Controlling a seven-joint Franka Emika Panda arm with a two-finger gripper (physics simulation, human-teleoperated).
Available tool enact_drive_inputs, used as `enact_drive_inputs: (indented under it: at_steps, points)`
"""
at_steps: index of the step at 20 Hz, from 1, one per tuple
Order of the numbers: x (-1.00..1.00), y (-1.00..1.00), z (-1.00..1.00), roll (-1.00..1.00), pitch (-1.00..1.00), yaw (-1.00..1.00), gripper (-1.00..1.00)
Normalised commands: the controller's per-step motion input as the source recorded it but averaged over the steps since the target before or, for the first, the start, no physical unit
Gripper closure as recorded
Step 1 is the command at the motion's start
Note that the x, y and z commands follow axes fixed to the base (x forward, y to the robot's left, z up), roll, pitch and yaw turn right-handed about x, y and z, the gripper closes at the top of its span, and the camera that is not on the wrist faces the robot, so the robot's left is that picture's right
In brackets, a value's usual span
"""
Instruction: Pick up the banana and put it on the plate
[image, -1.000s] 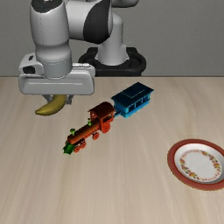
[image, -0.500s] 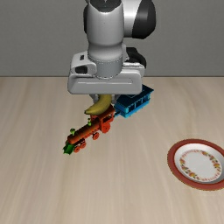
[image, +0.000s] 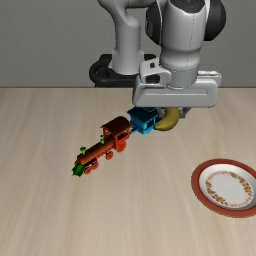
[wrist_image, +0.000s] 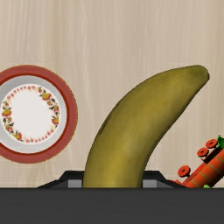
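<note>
Between fingers of gripper (image: 169, 109), clamped both sides: banana (image: 170, 122), aloft, well apart from plate (image: 197, 183).

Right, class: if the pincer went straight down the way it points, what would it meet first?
Probably the bare table, touched first by the banana in the pincer. The blue wagon sits close beside, so that's uncertain.

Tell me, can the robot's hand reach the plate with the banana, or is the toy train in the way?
Probably yes. The gripper holds the banana above the table, and only bare table lies between it and the plate. The toy train sits on the other side.
</note>
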Motion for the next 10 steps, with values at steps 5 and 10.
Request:
enact_drive_inputs:
  at_steps: [5, 10]
  points:
    - [0.00, 1.00, 0.00, 0.00, 0.00, 0.00, 1.00]
    - [0.00, 1.00, 0.00, 0.00, 0.00, 0.00, 1.00]
